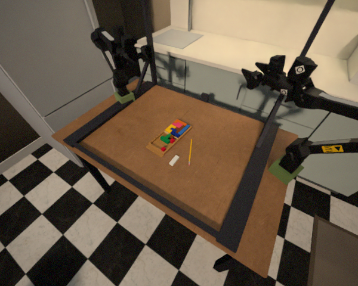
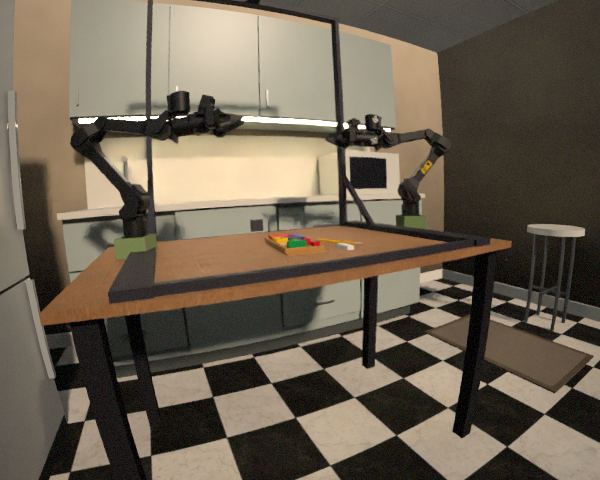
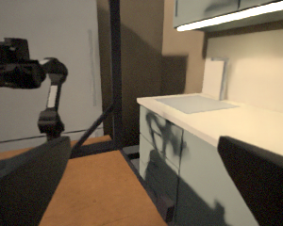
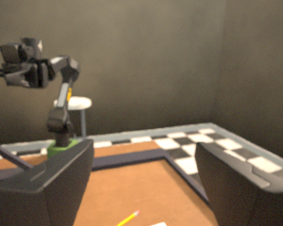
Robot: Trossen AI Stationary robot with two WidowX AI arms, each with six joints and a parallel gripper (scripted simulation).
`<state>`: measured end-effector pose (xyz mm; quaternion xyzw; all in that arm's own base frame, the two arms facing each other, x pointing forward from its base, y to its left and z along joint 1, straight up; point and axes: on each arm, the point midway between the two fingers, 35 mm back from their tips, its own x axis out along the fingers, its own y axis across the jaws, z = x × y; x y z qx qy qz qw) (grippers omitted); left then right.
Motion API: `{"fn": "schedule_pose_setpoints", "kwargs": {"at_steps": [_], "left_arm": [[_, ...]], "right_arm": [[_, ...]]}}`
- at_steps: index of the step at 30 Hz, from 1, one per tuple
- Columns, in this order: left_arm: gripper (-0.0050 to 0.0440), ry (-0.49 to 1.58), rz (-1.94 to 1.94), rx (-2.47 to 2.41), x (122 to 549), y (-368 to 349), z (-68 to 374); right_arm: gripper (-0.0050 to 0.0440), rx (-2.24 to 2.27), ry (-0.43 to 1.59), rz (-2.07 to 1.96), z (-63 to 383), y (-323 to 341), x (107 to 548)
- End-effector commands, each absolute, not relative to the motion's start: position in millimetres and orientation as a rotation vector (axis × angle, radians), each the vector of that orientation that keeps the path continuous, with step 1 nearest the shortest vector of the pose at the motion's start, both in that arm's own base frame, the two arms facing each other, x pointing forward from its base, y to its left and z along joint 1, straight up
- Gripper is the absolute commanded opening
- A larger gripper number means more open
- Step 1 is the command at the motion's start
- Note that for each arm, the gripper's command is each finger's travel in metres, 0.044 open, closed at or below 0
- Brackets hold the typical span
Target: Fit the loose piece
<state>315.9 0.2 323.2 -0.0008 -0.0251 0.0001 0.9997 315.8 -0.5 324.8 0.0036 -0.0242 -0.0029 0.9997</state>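
The wooden puzzle board (image 1: 167,133) lies flat near the middle of the table and also shows in the exterior view (image 2: 295,243). Its far field (image 1: 176,127) is packed with orange, pink, yellow and blue pieces. The near field holds a green piece (image 1: 166,138) and two small red pieces (image 1: 163,149). I cannot make out a hole from here. My left gripper (image 1: 248,78) (image 2: 336,138) is open and empty, high above the table's far right side. My right gripper (image 2: 228,121) is open and empty, high near the fridge-side corner. Neither touches anything.
A white eraser (image 1: 173,160) and a yellow pencil (image 1: 190,151) lie just in front of the board. A dark frame (image 1: 244,190) runs around the table with upright posts (image 1: 270,123). A counter (image 1: 234,52) stands behind and a stool (image 2: 554,229) to the side.
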Motion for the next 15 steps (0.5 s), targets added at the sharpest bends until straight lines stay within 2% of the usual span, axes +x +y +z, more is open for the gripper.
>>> {"fn": "schedule_pose_setpoints", "kwargs": {"at_steps": [1,15], "left_arm": [[0.0440,-0.070,0.000,0.000,314.1,0.0,331.2],[0.0440,-0.070,0.000,0.000,314.1,0.0,331.2]], "right_arm": [[0.0285,-0.005,-0.064,-0.003,327.0,-0.8,313.2],[0.0285,-0.004,-0.059,-0.002,325.4,-0.6,314.3]]}}
